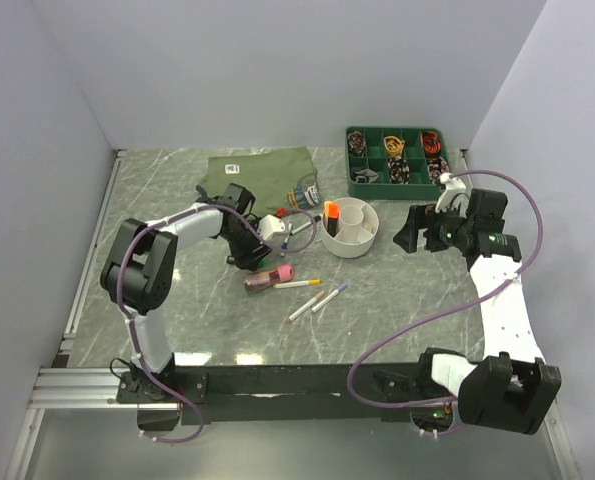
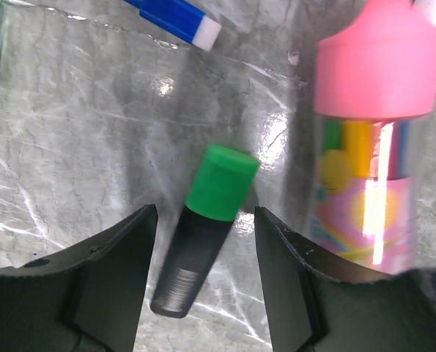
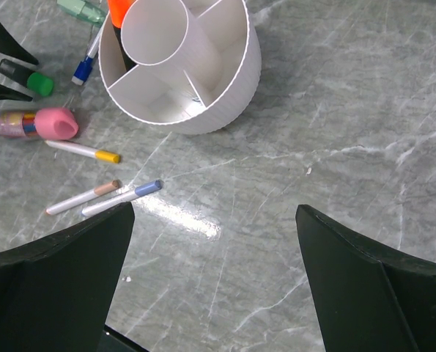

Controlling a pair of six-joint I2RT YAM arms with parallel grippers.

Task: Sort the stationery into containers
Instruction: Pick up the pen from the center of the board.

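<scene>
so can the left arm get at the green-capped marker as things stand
Probably yes: the left tool is open with a finger either side of the green-capped marker, nothing between them. The pink-capped tube lies beside it but apart.

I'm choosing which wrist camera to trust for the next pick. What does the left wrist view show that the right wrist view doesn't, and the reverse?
Left wrist only: clear gaps between the open left gripper and the green-capped highlighter lying between its fingers.
Right wrist only: the white tub, the orange highlighter standing in it, the yellow-capped pen, the brown-capped pen and the blue-capped pen on the table, and the open right gripper.
Both: the green-capped highlighter, the pink-capped tube beside it, and a blue-and-white marker.
</scene>
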